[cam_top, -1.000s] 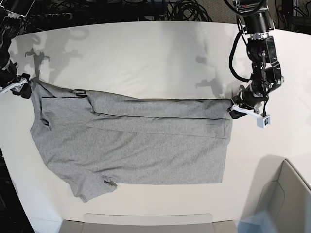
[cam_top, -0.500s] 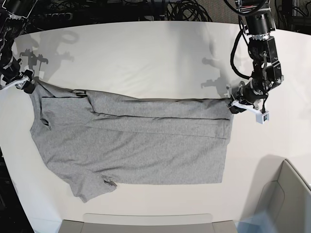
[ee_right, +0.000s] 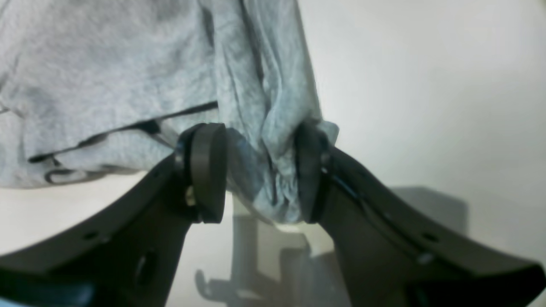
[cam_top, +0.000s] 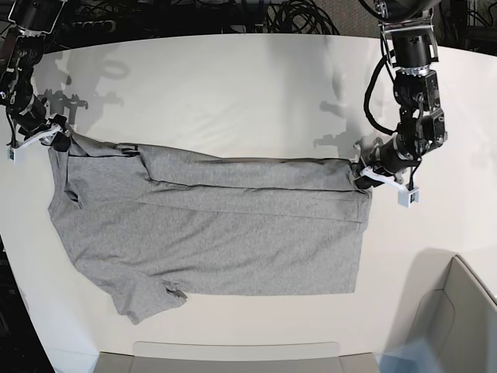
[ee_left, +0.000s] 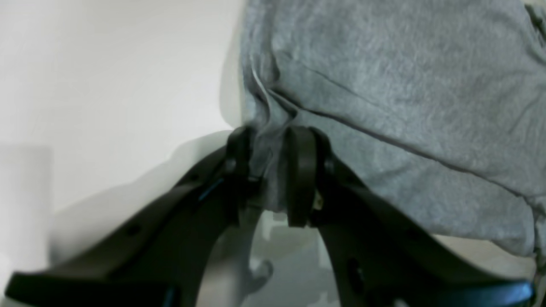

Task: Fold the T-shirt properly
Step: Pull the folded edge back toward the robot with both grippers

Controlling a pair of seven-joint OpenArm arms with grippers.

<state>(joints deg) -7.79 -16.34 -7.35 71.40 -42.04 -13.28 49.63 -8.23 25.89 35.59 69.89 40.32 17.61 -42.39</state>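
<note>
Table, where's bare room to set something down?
Bare table lies beyond the T-shirt's far folded edge, between both arms. Another patch sits right of the hem. Crowded: the corners between the open fingers of the left pincer and right pincer.

- T-shirt (cam_top: 217, 233): heather-grey, plain on the side showing, a bit of black lettering at its upper edge.
- Table (cam_top: 233, 85): white.
- Left gripper (ee_left: 266, 140), right gripper (ee_right: 256, 145): black fingers.
- Cables (cam_top: 295, 15) behind the table: black.
</note>
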